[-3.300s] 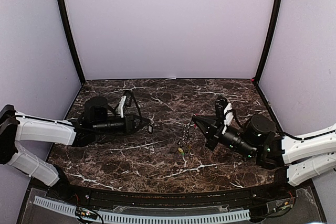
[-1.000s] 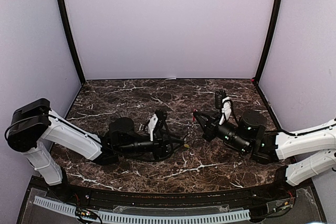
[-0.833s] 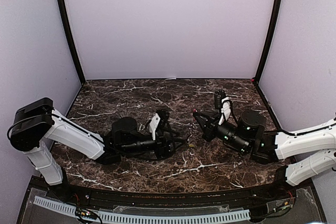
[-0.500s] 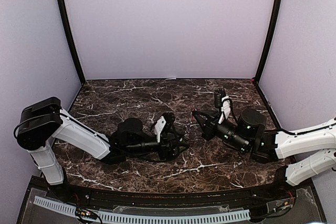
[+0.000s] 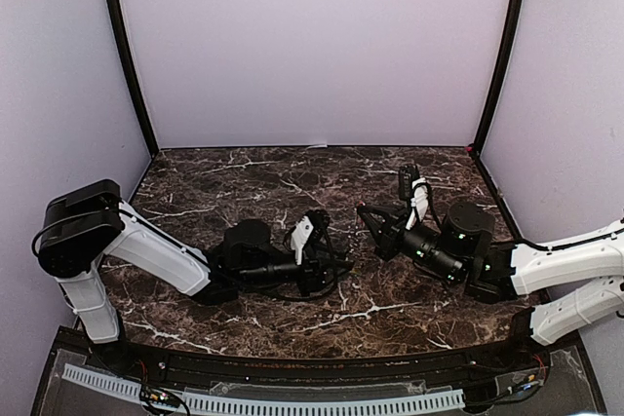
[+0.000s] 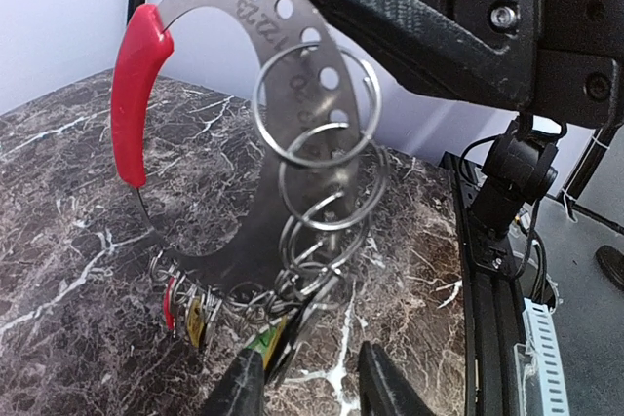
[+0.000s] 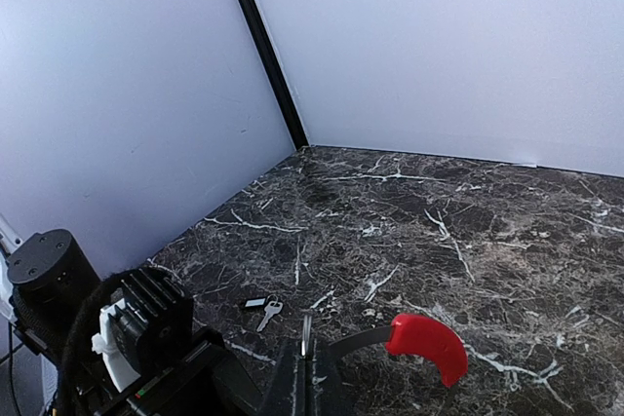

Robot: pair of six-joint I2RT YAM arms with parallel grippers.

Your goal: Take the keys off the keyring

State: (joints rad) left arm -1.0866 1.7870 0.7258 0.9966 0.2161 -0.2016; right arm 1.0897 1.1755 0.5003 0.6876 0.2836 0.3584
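The keyring (image 6: 210, 192), a flat grey metal crescent with a red segment (image 6: 132, 94), hangs upright above the marble. My right gripper (image 7: 308, 353) is shut on its thin top edge; the red segment (image 7: 429, 343) shows just right of the fingers. A chain of split rings (image 6: 317, 158) hangs from the keyring. The keys (image 6: 190, 314) dangle at the bottom, with red, yellow and green heads. My left gripper (image 6: 312, 389) is open just below them. The green-headed key (image 6: 265, 338) hangs by its left finger (image 6: 242, 387). From above, the two grippers (image 5: 336, 262) (image 5: 364, 213) nearly meet.
A loose silver key with a dark tag (image 7: 263, 309) lies on the marble table (image 7: 439, 231) beyond the left arm. Purple walls with black corner posts (image 5: 125, 56) enclose the table. A black rail (image 6: 497, 338) runs along the near edge.
My left arm has swung right across the table, bringing its open gripper under the hanging keys. My right gripper has held the keyring nearly still over the last second.
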